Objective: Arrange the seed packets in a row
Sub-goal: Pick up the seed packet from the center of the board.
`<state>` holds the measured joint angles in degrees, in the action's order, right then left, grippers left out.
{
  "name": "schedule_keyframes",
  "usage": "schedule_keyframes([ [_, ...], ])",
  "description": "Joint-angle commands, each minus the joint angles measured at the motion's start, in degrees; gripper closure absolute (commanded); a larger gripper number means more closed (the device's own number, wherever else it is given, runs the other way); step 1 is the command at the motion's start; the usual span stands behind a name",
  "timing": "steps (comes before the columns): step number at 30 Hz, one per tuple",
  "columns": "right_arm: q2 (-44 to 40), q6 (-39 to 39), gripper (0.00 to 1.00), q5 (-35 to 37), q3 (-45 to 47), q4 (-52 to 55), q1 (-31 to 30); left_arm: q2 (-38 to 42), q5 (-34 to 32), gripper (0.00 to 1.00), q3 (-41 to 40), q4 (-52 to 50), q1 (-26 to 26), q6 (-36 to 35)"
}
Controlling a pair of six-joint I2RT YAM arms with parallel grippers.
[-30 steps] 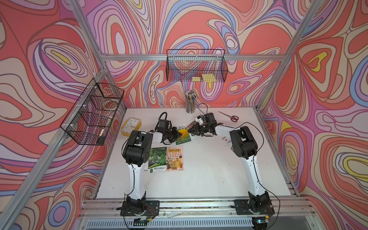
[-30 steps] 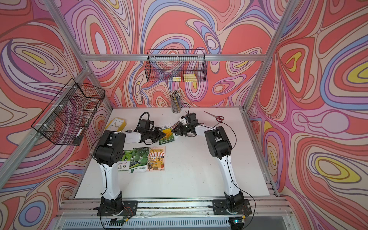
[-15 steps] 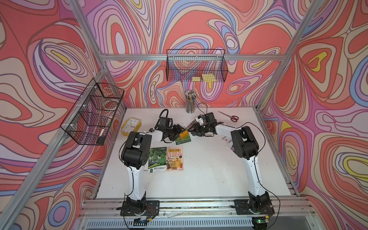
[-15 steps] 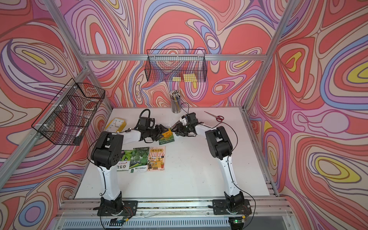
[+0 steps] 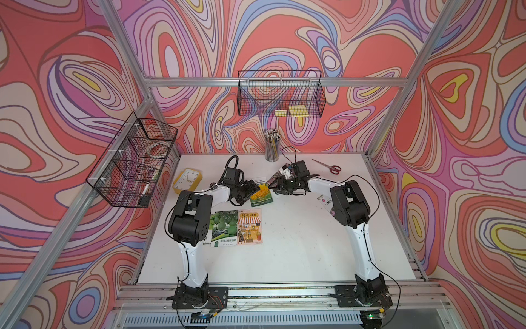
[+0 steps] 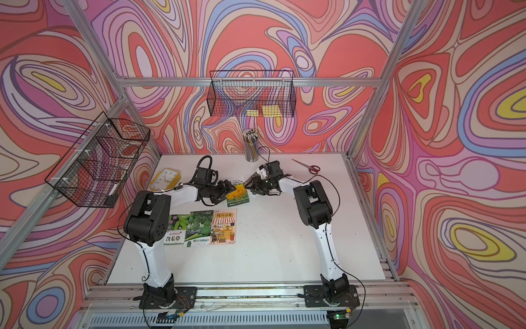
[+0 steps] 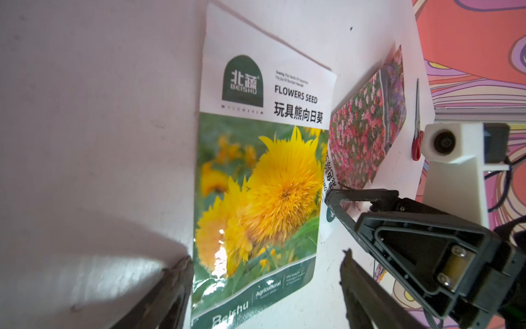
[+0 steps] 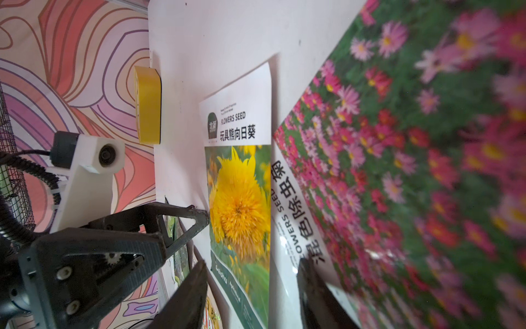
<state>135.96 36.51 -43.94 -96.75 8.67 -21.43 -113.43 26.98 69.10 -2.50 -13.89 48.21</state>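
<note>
Leaf pkt [image 6: 177,225] partly hidden behind L arm [image 6: 148,219].

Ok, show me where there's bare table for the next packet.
Bare: the wide stretch between the shopfront packet and the right arm, down to the near edge. Crowded: the far middle, where left tool and right tool sit beside the sunflower packet.
</note>
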Motion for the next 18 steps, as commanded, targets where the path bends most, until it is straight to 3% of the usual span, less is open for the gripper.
schedule_keyframes([
  [1, 1.38, -0.51, 0.47, 2.95, -0.01, 5.09, -0.99, -4.29, 0.31, 0.18, 0.55, -1.57, 0.0, 0.66],
  [6, 3.17, 0.59, 0.49, 2.52, -1.05, 4.18, -2.65, -7.39, 3.62, 0.18, 1.34, 1.32, -0.79, 2.83],
  [15, 0.22, 1.83, 0.87, 5.9, 2.03, 0.83, -2.31, -7.58, 4.93, 0.18, 1.59, 1.58, -1.45, 2.82],
  [18, -1.41, 1.07, 0.93, 7.01, 2.95, 0.8, -1.8, -6.67, 5.13, 0.18, 1.65, 1.07, -1.49, 2.55],
])
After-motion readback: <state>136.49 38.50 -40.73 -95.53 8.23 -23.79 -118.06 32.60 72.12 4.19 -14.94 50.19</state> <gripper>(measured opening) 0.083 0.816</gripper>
